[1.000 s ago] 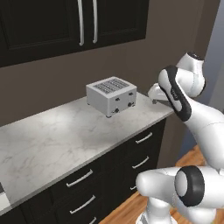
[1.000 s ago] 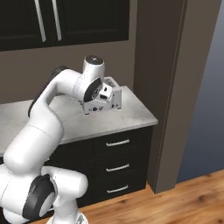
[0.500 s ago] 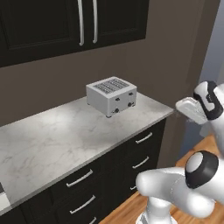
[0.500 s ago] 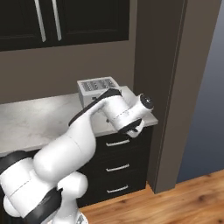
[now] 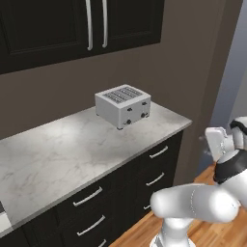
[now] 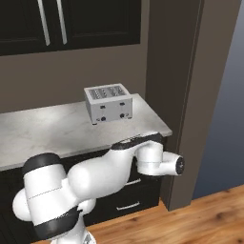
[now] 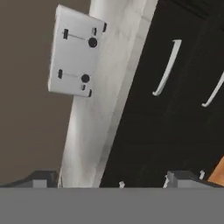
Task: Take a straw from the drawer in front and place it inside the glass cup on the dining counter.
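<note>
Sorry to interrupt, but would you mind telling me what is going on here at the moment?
The white robot arm's two-finger gripper is open and holds nothing. It faces the row of flat black drawer fronts with slim silver handles under the white grey-veined marble worktop, where a silver four-slot toaster stands. Every drawer in view is closed, so the straw is not yet taken.

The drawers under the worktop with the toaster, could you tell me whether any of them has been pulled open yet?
No, in the left base view every drawer front under the worktop sits flush and closed.
</note>
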Available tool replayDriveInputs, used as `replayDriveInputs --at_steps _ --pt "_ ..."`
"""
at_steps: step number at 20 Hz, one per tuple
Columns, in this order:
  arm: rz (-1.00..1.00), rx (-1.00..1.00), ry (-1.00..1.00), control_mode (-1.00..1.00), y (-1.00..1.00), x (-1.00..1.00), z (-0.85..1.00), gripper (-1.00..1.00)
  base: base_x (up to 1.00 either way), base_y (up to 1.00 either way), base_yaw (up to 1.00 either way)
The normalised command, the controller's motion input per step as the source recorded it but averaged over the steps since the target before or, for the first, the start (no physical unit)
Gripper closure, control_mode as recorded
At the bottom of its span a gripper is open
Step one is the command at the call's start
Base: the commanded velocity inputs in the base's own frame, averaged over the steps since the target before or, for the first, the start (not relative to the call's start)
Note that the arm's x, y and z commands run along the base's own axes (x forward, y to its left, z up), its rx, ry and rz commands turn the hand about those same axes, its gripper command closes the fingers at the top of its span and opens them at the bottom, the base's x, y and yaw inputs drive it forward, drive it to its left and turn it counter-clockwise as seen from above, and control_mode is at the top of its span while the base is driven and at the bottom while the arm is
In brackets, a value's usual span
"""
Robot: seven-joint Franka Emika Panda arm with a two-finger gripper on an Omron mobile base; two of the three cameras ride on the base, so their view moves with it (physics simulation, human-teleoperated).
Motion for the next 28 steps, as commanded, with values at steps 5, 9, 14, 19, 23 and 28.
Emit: replayDriveInputs --at_steps 5,9,14,19,23,28 --pt "-0.06 0.41 -0.01 -1.0 -0.06 0.12 -0.59 -1.0 0.0 0.0 0.0" --pt "-0.04 0.14 -0.09 -1.0 0.0 0.06 -0.36 -1.0 0.0 0.0 0.0" --pt "-0.03 0.0 -0.03 -1.0 0.0 0.28 -0.25 -1.0 0.0 0.0 0.0" --pt "0.0 -0.06 0.0 -1.0 0.02 0.4 -0.22 -1.0 0.0 0.0 0.0" --pt "0.0 -0.04 0.0 -1.0 0.16 0.38 -0.34 -1.0 0.0 0.0 0.0" --pt "-0.01 0.0 -0.02 -1.0 0.35 0.13 -0.27 -1.0 0.0 0.0 0.0"
